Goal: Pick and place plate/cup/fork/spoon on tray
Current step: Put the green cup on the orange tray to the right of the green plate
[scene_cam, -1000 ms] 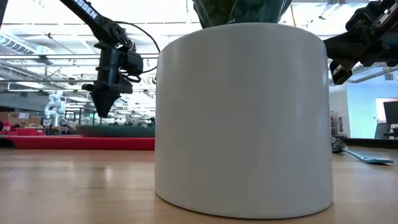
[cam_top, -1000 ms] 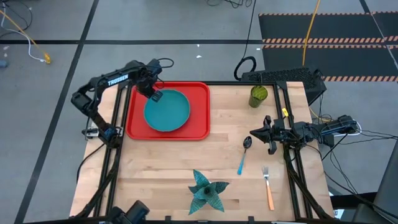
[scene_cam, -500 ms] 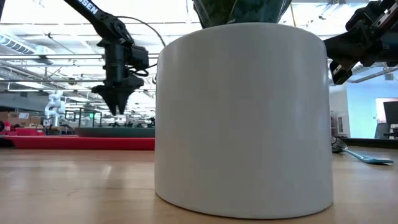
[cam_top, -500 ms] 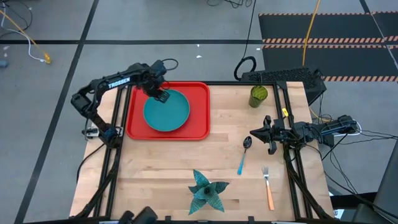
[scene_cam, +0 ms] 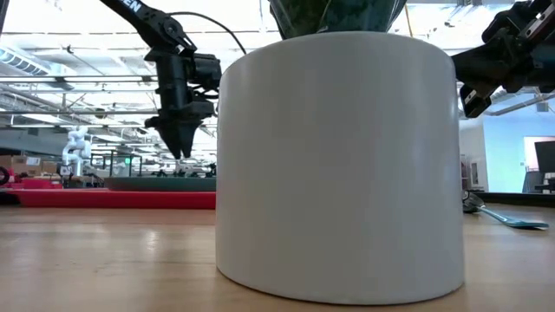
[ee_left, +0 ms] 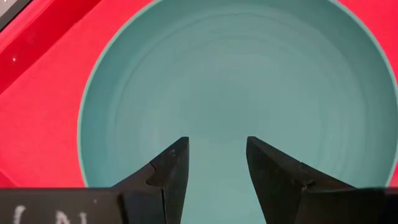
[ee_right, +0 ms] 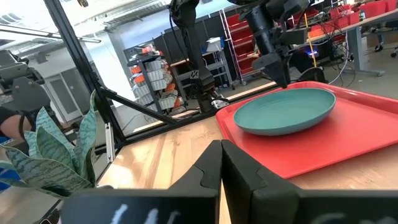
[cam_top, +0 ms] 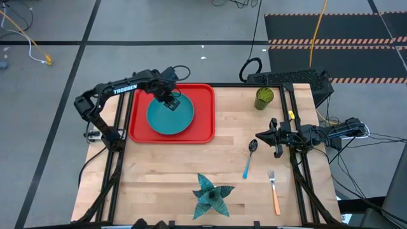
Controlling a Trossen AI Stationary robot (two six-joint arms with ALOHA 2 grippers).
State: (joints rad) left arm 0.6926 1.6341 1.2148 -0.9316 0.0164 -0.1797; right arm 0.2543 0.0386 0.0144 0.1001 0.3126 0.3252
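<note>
Two fingers of the left hand [cam_top: 173, 102] hang apart over the plate [cam_top: 170, 114]; right hand [cam_top: 259, 136] pressed together.

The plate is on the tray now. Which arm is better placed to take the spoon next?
The right one, probably. The right gripper hangs beside the spoon, while the left gripper is far off, above the plate on the tray.

Teal plate [cam_top: 170, 114] flat in red tray [cam_top: 202, 127]; cup [cam_top: 264, 98], spoon [cam_top: 248, 158], fork [cam_top: 274, 191] on table.
</note>
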